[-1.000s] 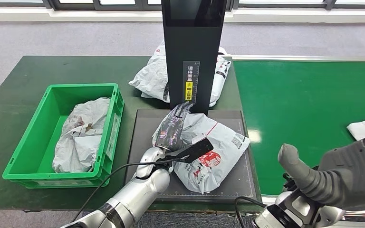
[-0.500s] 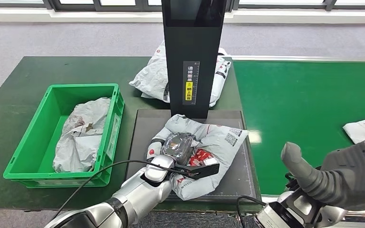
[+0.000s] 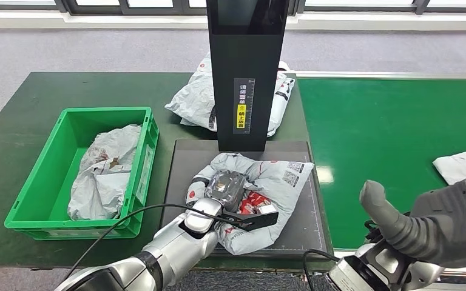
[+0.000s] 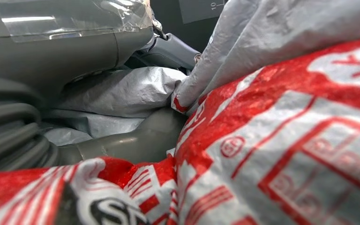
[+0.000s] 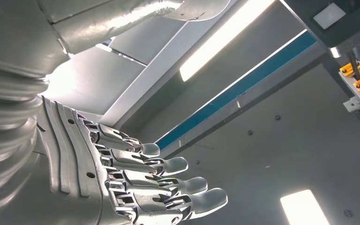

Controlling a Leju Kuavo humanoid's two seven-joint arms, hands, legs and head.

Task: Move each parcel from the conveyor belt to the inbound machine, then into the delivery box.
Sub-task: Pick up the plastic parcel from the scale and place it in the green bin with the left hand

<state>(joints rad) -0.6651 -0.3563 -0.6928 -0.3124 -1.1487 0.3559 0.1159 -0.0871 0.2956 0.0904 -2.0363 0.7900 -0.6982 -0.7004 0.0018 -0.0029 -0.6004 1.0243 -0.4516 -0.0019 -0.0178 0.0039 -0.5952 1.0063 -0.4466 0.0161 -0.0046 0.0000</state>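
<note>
Showing red printed graphics and a small square code label near its far corner, the grey parcel (image 3: 267, 194) lies crumpled on the dark platform (image 3: 176, 176) of the inbound machine (image 3: 246, 73), just in front of its black column. That column carries a vertical strip of white characters with a yellow patch beneath; the writing is too small to read. To the left on the dark green surface (image 3: 24, 115), the green delivery box (image 3: 67, 170) holds a crumpled grey parcel (image 3: 103, 173). Another grey parcel (image 3: 195, 97) lies behind the column, and a white one (image 3: 463, 165) rests on the green conveyor belt (image 3: 388, 133). The left hand (image 3: 223, 188) has its fingers closed into the parcel's bunched plastic, gripping it. The right hand (image 5: 136, 187) holds nothing, its fingers extended and apart.
</note>
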